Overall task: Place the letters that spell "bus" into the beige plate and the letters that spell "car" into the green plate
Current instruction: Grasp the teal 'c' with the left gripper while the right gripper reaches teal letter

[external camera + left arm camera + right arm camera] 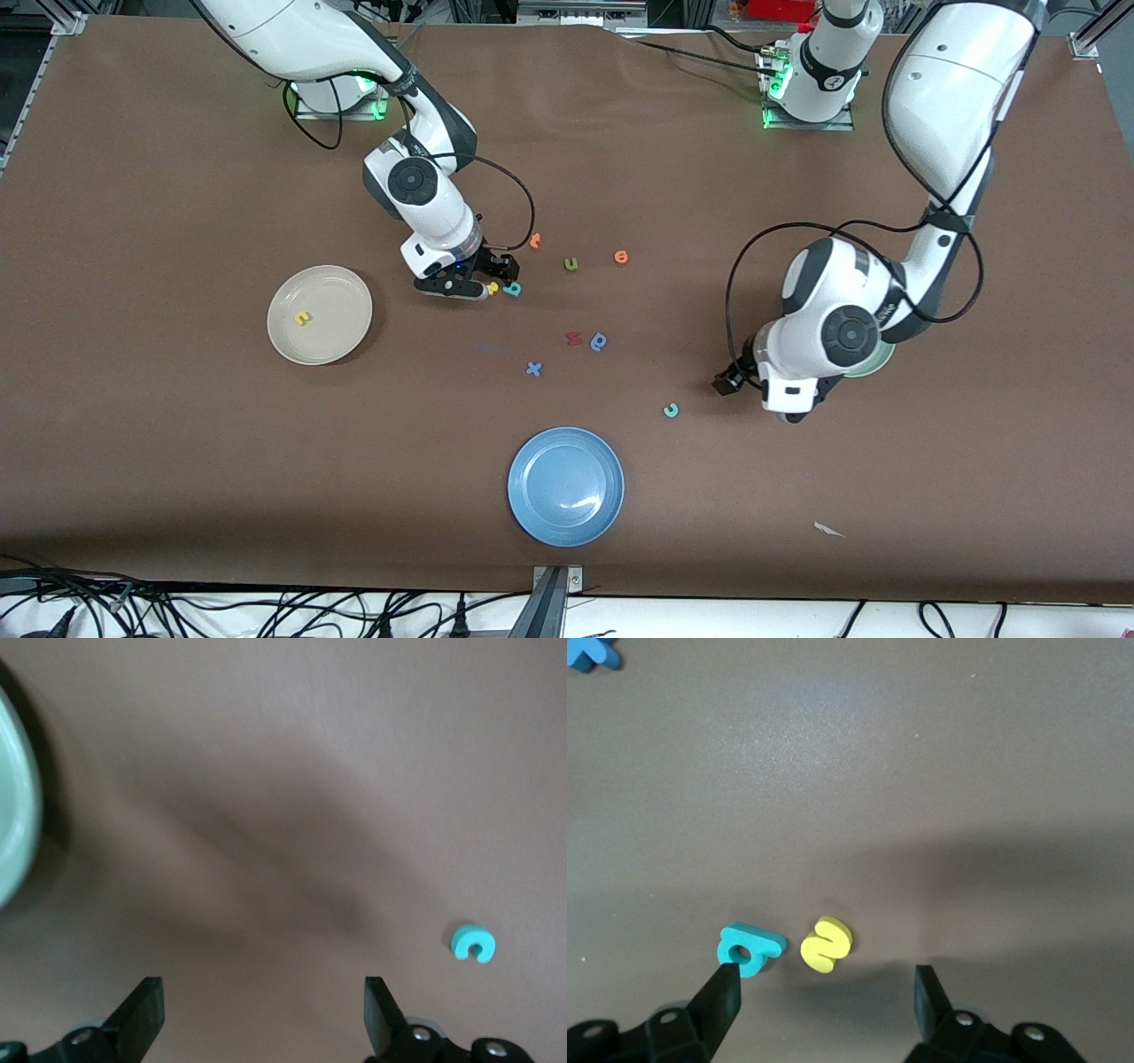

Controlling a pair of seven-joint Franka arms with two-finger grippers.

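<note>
Right gripper (493, 282): held low over the table with fingers spread; nothing is pinched, and the yellow s sits between the fingers
Yellow s (826, 944): seen flat on the table in the right wrist view, just beside the teal b
Teal b (749, 948): flat on the table, close against one finger (725, 997) of the right gripper; whether they touch cannot be told
Beige plate (341, 301): placed toward the right arm's end of the table, at about 8 o'clock from the right gripper in the front view
Yellow u (303, 317): lying inside the beige plate
Left gripper (263, 1014): held over bare table beside the green plate, fingers spread wide, nothing between them
Green plate (16, 828): only its rim is seen at the edge of the left wrist view; in the front view it is mostly hidden under the left arm
Teal c (671, 409): on the table at about 8 o'clock from the left arm's wrist in the front view, apart from the green plate
Blue plate (565, 486): nearest the front camera, at about 6 o'clock from the loose letters
Loose letters: an orange letter (535, 240), a green u (571, 263), an orange ring-shaped letter (621, 257), a red letter (573, 338), a blue letter (599, 341) and a blue x (533, 369) are scattered mid-table between the two arms
</note>
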